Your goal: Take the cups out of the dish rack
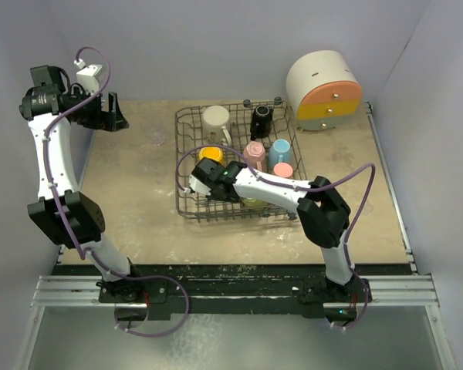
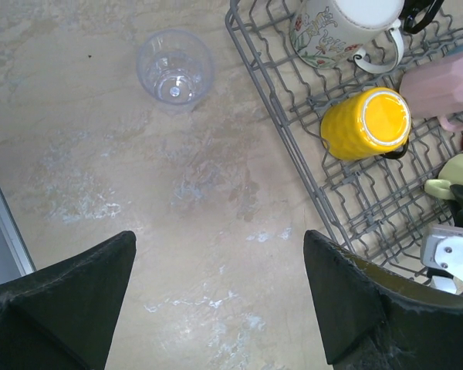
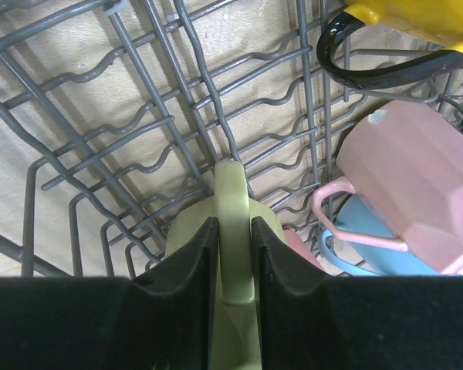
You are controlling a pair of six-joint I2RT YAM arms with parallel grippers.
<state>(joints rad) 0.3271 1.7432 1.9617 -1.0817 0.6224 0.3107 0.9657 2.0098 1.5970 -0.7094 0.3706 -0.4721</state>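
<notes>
On the beige table, right fingers pinch the yellow-green cup by its handle; left fingers gape empty.

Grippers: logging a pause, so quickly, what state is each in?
Left gripper: open, empty.
Right gripper: shut on the yellow-green cup.

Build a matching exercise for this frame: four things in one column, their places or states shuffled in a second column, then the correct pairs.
1. clear glass
2. yellow mug
3. yellow-green cup
4. left gripper

A. clamped in the right gripper
B. open, above the table
C. in the dish rack, not gripped
D. standing on the table, outside the dish rack

Pairs: 1-D, 2-C, 3-A, 4-B
</notes>
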